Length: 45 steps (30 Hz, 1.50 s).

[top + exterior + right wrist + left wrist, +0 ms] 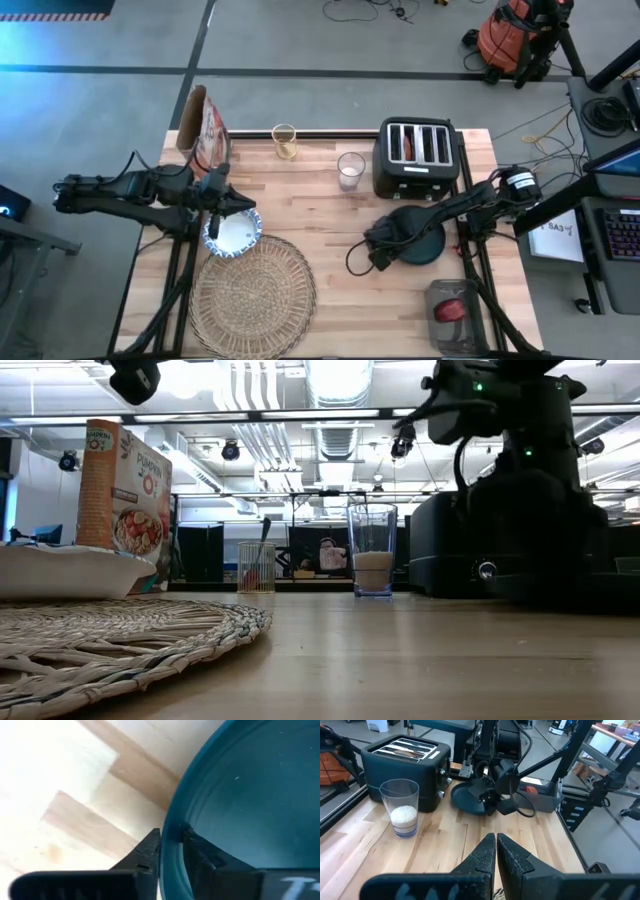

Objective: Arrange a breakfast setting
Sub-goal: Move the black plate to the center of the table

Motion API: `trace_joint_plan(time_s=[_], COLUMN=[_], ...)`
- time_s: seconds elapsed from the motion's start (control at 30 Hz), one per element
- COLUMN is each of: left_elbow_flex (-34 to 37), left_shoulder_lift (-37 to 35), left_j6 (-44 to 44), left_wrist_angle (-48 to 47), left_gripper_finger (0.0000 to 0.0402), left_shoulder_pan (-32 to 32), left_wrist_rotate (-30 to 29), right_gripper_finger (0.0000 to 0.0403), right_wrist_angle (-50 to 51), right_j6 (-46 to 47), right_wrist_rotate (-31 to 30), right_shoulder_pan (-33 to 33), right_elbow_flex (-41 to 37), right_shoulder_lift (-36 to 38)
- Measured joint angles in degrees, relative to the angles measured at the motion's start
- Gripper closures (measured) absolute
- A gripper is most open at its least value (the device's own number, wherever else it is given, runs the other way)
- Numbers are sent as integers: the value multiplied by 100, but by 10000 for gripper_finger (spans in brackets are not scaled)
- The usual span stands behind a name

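Your placemat (253,293) lies at the worktop's (330,215) near edge, with the bowl (233,233) touching its far rim and your left claw (236,205) pinched shut, empty, high above the bowl. Off to the right, your right claw (172,847) has its fingers clamped on the plate's (428,243) rim. Farther back, the glass (351,170) stands upright beside the toaster (417,157).

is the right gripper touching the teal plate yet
Touching. The right wrist view shows the right gripper with one finger on each side of the teal plate rim, pinching it.
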State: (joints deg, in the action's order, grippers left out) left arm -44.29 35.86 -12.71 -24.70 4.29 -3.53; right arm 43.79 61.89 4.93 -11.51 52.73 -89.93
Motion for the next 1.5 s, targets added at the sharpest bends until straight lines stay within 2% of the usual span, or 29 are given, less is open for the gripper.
trace_joint_plan(time_s=[0.17,0.37,0.57,1.13,1.5], left_elbow_flex=[0,0,0,0,0], left_shoulder_lift=[0,0,4,4,64], left_j6=[78,173,173,173,175], left_wrist_angle=[146,254,255,224,183], left_gripper_finger=[402,402,402,402,402], left_shoulder_pan=[0,0,0,0,0], left_wrist_rotate=[-7,-9,-11,-11,-11], right_gripper_finger=[372,374,375,372,304], right_wrist_angle=[-121,-497,-1224,-1374,-1348], right_j6=[-813,-2166,-3002,-2910,-2971], right_wrist_rotate=[-7,-30,-28,-44,164], right_shoulder_pan=[-25,-107,-162,-175,-175], right_elbow_flex=[363,832,991,822,1240], right_shoulder_lift=[-15,-33,-33,-124,-1162])
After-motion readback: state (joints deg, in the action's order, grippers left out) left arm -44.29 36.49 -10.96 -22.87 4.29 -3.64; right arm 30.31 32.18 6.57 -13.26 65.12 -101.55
